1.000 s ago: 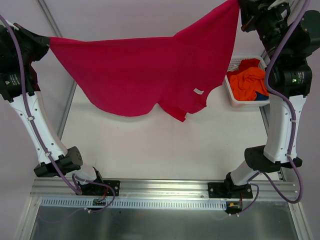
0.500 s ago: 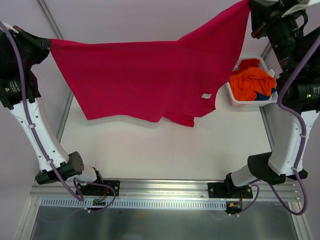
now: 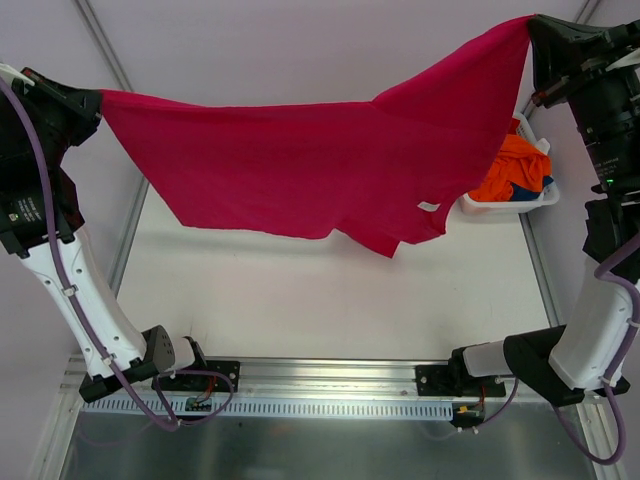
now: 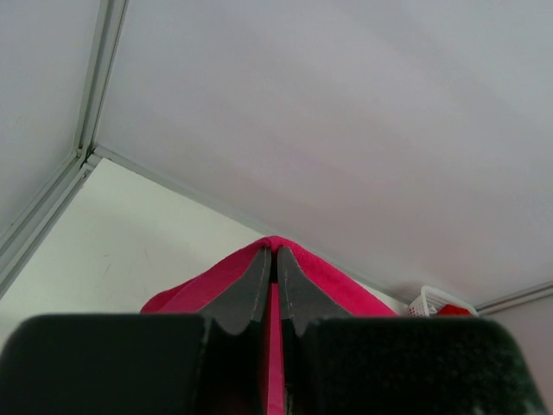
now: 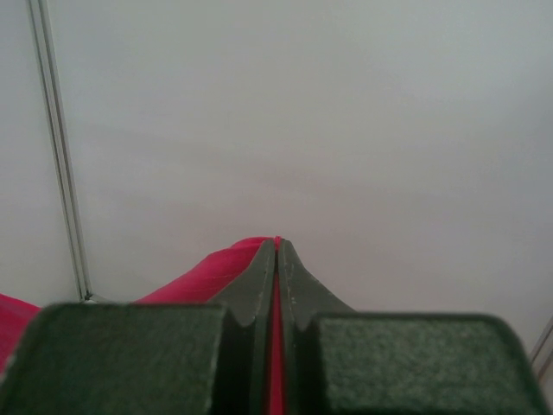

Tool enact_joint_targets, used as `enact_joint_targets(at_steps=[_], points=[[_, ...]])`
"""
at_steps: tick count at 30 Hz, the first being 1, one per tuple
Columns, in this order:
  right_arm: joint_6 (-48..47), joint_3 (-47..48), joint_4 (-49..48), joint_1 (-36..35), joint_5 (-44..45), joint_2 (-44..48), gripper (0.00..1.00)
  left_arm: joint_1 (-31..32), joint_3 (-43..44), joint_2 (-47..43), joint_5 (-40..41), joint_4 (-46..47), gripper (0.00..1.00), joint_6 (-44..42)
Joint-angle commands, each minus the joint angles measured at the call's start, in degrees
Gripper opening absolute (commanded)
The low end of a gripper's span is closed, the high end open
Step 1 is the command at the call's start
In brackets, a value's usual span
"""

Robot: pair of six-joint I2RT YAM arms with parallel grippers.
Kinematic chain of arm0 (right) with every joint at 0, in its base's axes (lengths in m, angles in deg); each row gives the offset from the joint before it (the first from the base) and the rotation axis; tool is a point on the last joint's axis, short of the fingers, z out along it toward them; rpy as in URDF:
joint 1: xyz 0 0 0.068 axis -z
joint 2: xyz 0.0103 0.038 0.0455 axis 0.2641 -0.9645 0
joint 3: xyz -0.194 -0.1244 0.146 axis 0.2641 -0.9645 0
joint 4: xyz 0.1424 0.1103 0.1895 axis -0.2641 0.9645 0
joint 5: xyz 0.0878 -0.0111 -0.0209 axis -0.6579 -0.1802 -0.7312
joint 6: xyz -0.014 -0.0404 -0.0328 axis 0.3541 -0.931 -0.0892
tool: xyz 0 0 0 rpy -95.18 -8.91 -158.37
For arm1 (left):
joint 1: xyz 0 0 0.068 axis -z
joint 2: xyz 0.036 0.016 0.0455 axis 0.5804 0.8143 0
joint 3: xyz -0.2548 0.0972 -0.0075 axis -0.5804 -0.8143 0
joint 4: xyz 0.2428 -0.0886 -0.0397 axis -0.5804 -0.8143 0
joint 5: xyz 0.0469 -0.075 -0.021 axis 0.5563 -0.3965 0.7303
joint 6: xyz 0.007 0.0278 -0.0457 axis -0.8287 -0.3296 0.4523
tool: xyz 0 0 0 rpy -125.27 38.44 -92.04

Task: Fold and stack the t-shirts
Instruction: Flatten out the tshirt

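From the top external camera, the magenta-pink t-shirt point(image 3: 320, 170) hung spread in the air above the table point(image 3: 300, 290), one corner pinched by the left gripper point(image 3: 97, 100) and the other by the right gripper point(image 3: 533, 25), its small white label point(image 3: 428, 207) near the lower hem, while the orange t-shirt point(image 3: 510, 170) lay in the white basket point(image 3: 505, 205) at the right. In the left wrist view the left gripper point(image 4: 276, 259) had its fingers pressed together on pink cloth. The right wrist view showed the right gripper point(image 5: 276, 251) clamped likewise on a thin edge of the same shirt.
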Motion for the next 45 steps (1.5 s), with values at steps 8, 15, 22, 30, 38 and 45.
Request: enact_joint_targets(at_steps=[8,15,22,30,38,45], points=[[-1.5,-0.8,-1.0,-0.4,-0.4,2.6,0.00,-0.6,-0.5,-3.3,0.5,0.6,0.00,-0.9],[-2.0,-0.9,0.3,-0.4,-0.7,4.8,0.00,-0.6,0.3,-4.7,0.3,0.0,0.00,-1.6],[-2.8,-1.0,1.4,-0.3,-1.1,8.2,0.00,-0.6,3.3,-7.4,1.2,-1.3,0.00,-2.0],[-4.1,-2.1,2.3,-0.3,0.3,11.6,0.00,-0.6,5.5,-7.9,3.0,-1.6,0.00,-1.7],[-1.7,-1.5,2.5,-0.2,-1.7,13.4,0.00,-0.5,6.8,-9.0,5.5,-3.7,0.00,-1.2],[-2.4,-2.6,4.8,-0.1,0.3,12.0,0.00,-0.6,3.9,-10.0,8.4,-5.3,0.00,-1.5]])
